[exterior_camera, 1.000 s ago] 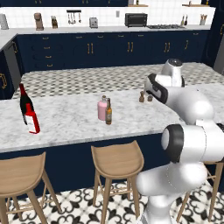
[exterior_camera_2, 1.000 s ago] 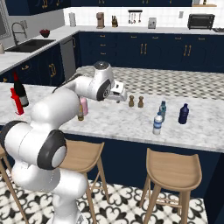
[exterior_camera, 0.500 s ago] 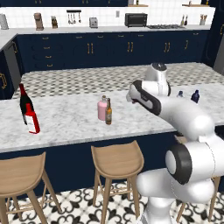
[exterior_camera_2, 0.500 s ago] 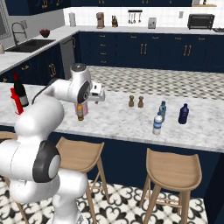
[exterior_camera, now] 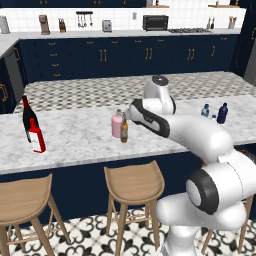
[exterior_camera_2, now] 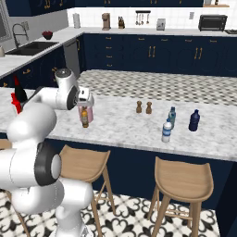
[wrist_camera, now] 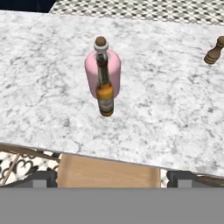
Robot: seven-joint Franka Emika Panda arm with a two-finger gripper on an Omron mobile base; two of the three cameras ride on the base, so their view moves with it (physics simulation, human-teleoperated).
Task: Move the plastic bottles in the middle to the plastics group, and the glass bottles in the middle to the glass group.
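The slim brown beer bottle (wrist_camera: pixel 105 92) stands just in front of the wider pale pink bottle (wrist_camera: pixel 103 70) mid-counter, also seen as the beer bottle (exterior_camera: pixel 124 131) and pink bottle (exterior_camera: pixel 116 125). My gripper (exterior_camera: pixel 133 112) (exterior_camera_2: pixel 86 98) hovers above and beside them, open and holding nothing; its fingertips (wrist_camera: pixel 41 179) stand wide apart. The clear water bottle (exterior_camera_2: pixel 166 132) stands near the teal bottle (exterior_camera_2: pixel 172 115) and navy bottle (exterior_camera_2: pixel 194 120). At the far left are the tall wine bottle (exterior_camera: pixel 27 116) and the red bottle (exterior_camera: pixel 36 138).
Two small brown shakers (exterior_camera_2: pixel 138 107) stand on the marble counter (exterior_camera: pixel 75 145) between the middle bottles and the right-hand group. Wooden stools (exterior_camera: pixel 134 182) line the counter's near edge, one stool seat (wrist_camera: pixel 109 171) right below my hand.
My arm has swung left along the counter, from near the shakers to the pink and beer bottles. The bottles have not moved.
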